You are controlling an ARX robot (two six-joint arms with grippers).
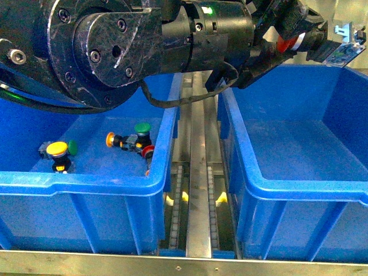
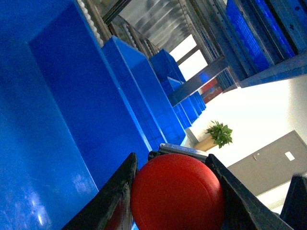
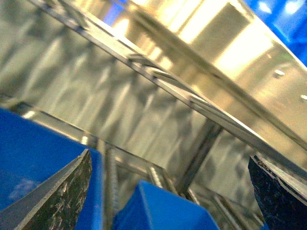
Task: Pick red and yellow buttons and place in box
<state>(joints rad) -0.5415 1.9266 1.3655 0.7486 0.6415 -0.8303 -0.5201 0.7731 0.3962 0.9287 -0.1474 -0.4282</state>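
Left gripper (image 1: 294, 39): jaws closed on red button (image 2: 177, 191), clamped across domed cap. Held high, near far rim of box (image 1: 299, 187), well above floor.
Right gripper (image 3: 168, 191): jaws wide apart, nothing between.
Yellow button (image 1: 57, 149) and second red button (image 1: 149, 151) lie in left bin (image 1: 86, 181).
Probable faults:
- Round cap may slip from jaws.
- Release this near rim or this high: button may bounce out or fall behind box.
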